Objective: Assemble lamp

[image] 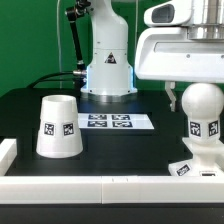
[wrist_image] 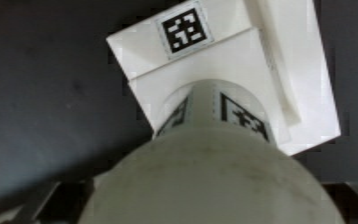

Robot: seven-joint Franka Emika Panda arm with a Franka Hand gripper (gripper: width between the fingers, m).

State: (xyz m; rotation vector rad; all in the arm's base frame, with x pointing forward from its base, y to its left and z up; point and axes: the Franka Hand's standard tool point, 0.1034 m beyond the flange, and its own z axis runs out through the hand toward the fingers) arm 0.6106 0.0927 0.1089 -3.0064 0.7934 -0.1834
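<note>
End effector [image: 194, 90] over bulb [image: 203, 108]; shade [image: 58, 127] well apart.

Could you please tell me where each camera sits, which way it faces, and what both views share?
Exterior view: low beside the black table, facing across it to the white arm pedestal; the wrist housing and one of the fingers show at the exterior view's right.
Wrist view: on the wrist, looking down over the white round plastic ball bulb onto the flat square white base; the gripper's two fingers show at the bottom corners.
Shared: bulb, base and gripper.
</note>
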